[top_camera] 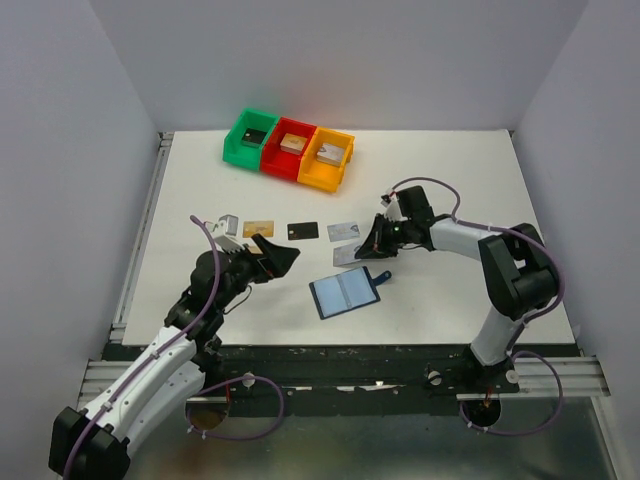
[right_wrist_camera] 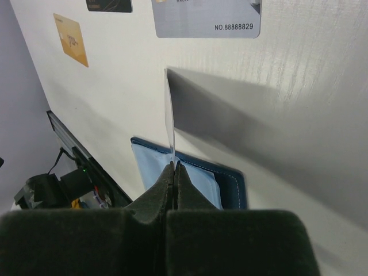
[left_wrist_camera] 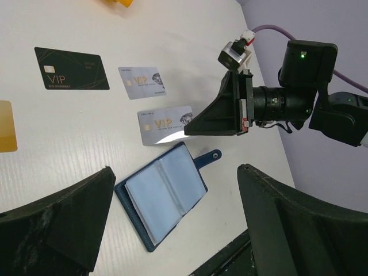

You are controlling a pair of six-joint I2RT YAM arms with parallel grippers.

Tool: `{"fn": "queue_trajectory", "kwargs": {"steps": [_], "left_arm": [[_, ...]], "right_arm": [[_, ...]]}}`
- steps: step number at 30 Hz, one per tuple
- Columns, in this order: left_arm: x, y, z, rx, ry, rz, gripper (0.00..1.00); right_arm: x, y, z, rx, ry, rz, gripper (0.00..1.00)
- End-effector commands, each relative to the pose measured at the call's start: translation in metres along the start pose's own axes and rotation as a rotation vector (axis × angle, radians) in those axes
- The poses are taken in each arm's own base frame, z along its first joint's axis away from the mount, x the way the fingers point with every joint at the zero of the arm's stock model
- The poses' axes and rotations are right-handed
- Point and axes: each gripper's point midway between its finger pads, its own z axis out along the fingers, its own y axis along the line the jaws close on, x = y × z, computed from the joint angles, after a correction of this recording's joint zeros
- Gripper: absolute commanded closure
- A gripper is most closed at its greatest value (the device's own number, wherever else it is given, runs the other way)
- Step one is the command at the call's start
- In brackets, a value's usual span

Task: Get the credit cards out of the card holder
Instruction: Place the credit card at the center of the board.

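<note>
from my right wrist, the pale card [right_wrist_camera: 170, 115] pinched in my right jaws shows only its thin edge; its face is unreadable. my fingertips [right_wrist_camera: 154, 198] hide part of the card holder [right_wrist_camera: 198, 181] just beyond them. further ahead, the black card [right_wrist_camera: 109, 4] and a grey card [right_wrist_camera: 207, 17] are cut by the picture's top. left of them, the gold card [left_wrist_camera: 6, 125] is in full view.

Open card holder [top_camera: 345, 292] lies near the right claw [top_camera: 372, 245].
</note>
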Motion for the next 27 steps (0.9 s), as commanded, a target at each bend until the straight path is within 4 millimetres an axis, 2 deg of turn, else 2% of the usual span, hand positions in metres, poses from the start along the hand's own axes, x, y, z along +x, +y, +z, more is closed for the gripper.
{"fn": "queue_trajectory", "kwargs": {"steps": [1, 5, 13, 18, 23, 25, 27], "left_arm": [[0.005, -0.001, 0.003, 0.025, 0.013, -0.004, 0.01], [0.007, -0.001, 0.007, 0.023, 0.034, -0.005, 0.01], [0.01, 0.002, 0.009, 0.009, 0.052, -0.001, 0.01], [0.011, 0.005, 0.01, -0.008, 0.064, 0.006, 0.01], [0.008, 0.007, 0.009, -0.035, 0.063, 0.015, 0.01], [0.009, 0.012, 0.009, -0.067, 0.071, 0.018, 0.01], [0.007, 0.023, 0.007, -0.143, 0.075, 0.014, 0.01]], "right_arm": [[-0.001, -0.001, 0.003, -0.007, 0.042, -0.007, 1.0], [0.002, -0.004, 0.006, 0.004, 0.064, -0.007, 0.99], [0.002, -0.015, 0.004, 0.047, 0.058, 0.003, 0.71], [-0.001, -0.019, -0.002, 0.082, 0.038, 0.006, 0.59], [-0.014, -0.03, -0.021, 0.165, -0.029, 0.018, 0.55], [-0.021, -0.038, -0.037, 0.237, -0.089, 0.005, 0.55], [-0.031, -0.035, -0.058, 0.29, -0.185, -0.048, 0.55]]}}
